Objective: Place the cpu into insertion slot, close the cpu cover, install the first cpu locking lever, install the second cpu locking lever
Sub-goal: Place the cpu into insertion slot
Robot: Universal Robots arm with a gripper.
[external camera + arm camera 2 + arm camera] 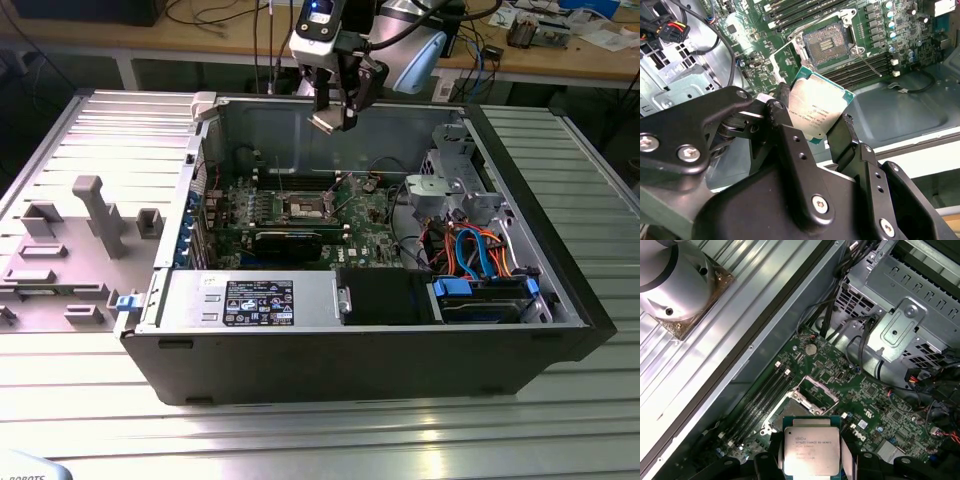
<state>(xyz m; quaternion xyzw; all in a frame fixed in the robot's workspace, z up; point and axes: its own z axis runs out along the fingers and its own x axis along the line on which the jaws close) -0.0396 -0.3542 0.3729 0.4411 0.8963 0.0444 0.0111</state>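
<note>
Gripping the cpu (817, 112) by opposite edges, jaws hold it mid-frame in the second wrist view; judged light, stiff, fragile underneath, so edges suit best.

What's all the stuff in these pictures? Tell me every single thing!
computer case: one, black and grey, open
circuit board: one, green, inside the case
insertion slot: one, gold-brown, silver rim, on the board
cpu cover: one, silver, tilted up at the slot
expansion card: one, black, on the board
cables: several, orange and blue, inside the case
fixture tray: one, grey, exterior view's left of the case
cpu: one, silver-grey, in the gripper above the board
gripper: one, black, shut on the cpu
</note>
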